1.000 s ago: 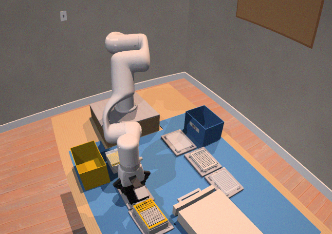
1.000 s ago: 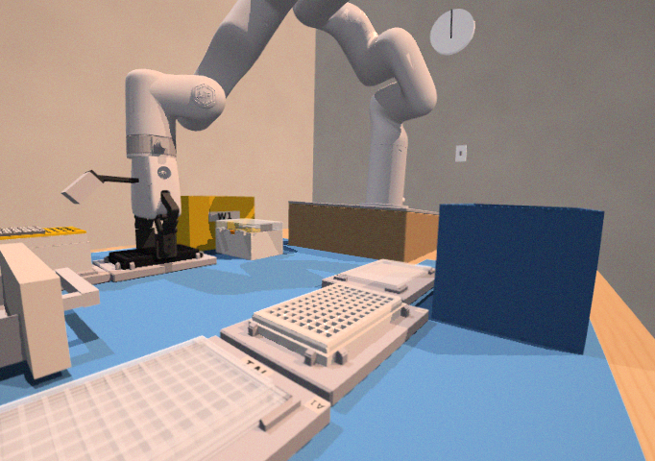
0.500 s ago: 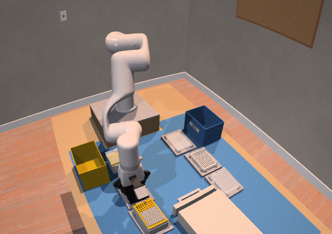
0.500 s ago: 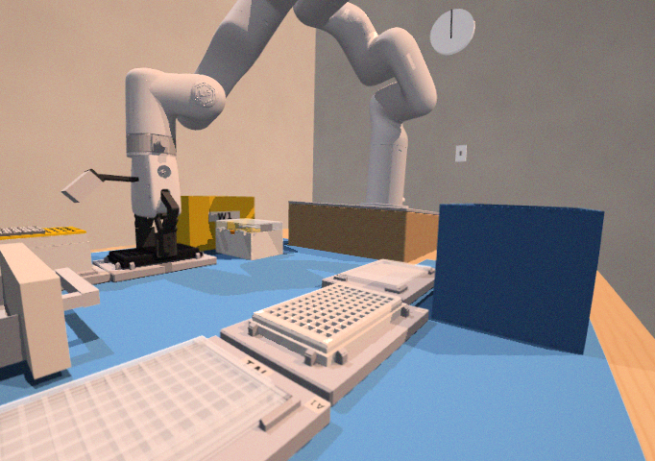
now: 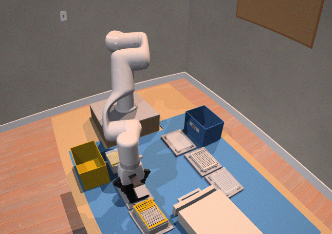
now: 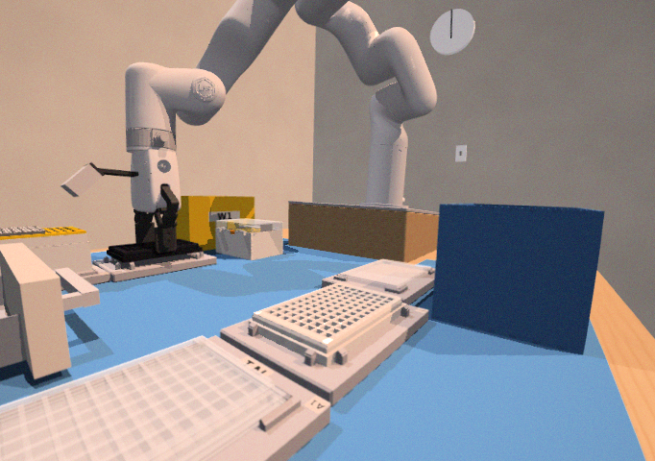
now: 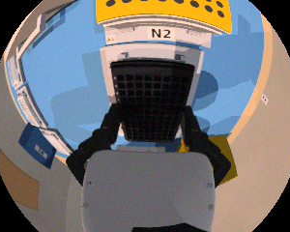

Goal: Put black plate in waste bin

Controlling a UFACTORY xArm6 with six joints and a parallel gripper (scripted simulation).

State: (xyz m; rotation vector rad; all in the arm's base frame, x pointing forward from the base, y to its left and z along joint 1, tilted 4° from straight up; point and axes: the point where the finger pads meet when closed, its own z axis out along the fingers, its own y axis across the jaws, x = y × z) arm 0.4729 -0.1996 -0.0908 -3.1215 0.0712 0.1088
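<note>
The gripper [image 7: 152,130] was clamped across the black plate [image 7: 152,100], a finger on each long side, jaws standing wide because the plate itself is wide. The plate sat low over its grey nest [image 6: 159,266], apparently still seated or barely off it; no gap could be made out from the side view. By the look of it, the plate was a stiff, light moulded grid, unlikely to bend or crack under the squeeze, though its smooth side walls could slip if it tilted. Holding it mid-length across the short span seemed the sensible grip, keeping it level for the carry.

Just beyond stood the yellow-topped tip rack at N2 [image 7: 160,0], close enough to clip on a careless lift. The tip box [image 6: 250,236] sat near on the other side, and the yellow bin W1 [image 5: 90,165] waited beside the arm, open and upright.

Hard to read: the nest's own label was covered by the wrist, the fingertips' contact was buried in black on black, and from above the arm hid most of the plate.
</note>
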